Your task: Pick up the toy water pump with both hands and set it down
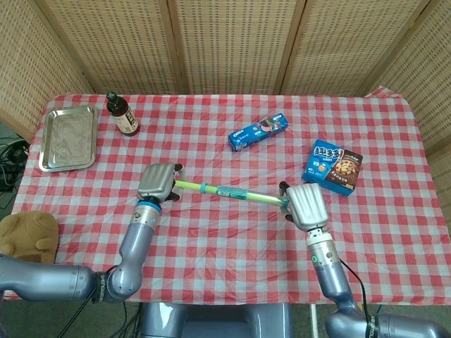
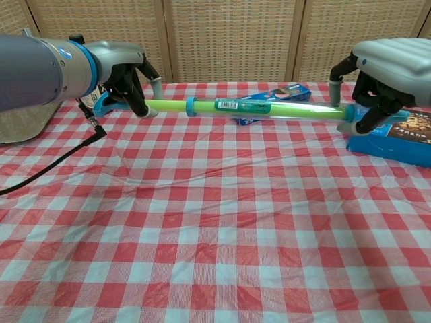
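The toy water pump (image 1: 227, 191) (image 2: 256, 108) is a long green tube with blue rings and a label, held level above the checked cloth. My left hand (image 1: 156, 182) (image 2: 131, 84) grips its left end. At the tube's right end my right hand (image 1: 306, 206) (image 2: 378, 70) grips it, fingers curled round. In the chest view the tube clearly hangs above the table surface.
A blue biscuit tube box (image 1: 258, 131) lies behind the pump and a blue cookie box (image 1: 332, 167) (image 2: 403, 138) sits right of my right hand. A dark bottle (image 1: 121, 114) and a metal tray (image 1: 68, 137) stand far left. A brown plush (image 1: 27, 238) lies at the left edge.
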You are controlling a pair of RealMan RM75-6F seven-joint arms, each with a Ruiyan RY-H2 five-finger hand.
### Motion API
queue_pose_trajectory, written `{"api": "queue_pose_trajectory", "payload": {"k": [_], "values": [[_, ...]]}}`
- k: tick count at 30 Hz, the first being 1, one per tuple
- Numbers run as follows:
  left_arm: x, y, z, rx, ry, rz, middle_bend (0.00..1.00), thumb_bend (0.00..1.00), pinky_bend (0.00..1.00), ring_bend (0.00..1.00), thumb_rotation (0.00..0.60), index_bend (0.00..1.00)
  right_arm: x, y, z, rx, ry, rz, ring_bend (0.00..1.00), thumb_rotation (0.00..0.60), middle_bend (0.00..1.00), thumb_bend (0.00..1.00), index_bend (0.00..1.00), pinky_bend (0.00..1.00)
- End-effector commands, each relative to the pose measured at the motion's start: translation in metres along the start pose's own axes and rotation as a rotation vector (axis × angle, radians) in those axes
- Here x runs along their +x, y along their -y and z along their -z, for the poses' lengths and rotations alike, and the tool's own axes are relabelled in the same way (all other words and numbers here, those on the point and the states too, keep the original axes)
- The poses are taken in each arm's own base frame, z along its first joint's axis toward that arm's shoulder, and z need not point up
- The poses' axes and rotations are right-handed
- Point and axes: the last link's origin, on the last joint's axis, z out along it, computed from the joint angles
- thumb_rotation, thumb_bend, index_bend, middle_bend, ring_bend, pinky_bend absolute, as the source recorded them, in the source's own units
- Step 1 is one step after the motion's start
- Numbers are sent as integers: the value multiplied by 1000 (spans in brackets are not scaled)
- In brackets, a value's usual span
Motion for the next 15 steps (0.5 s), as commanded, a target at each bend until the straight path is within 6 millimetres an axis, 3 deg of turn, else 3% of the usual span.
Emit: {"api": "queue_pose_trajectory", "payload": {"k": [1, 15], "values": [[0, -2, 1, -5, 3, 1, 964, 712, 798, 887, 600, 881, 0, 1, 0, 4, 1, 0, 1000, 600, 1000, 483, 623, 676], [-6, -9, 2, -22, 21, 9, 964, 712, 798, 887, 600, 879, -4, 6, 0, 14, 7, 11, 1000, 600, 1000, 483, 634, 676]]}}
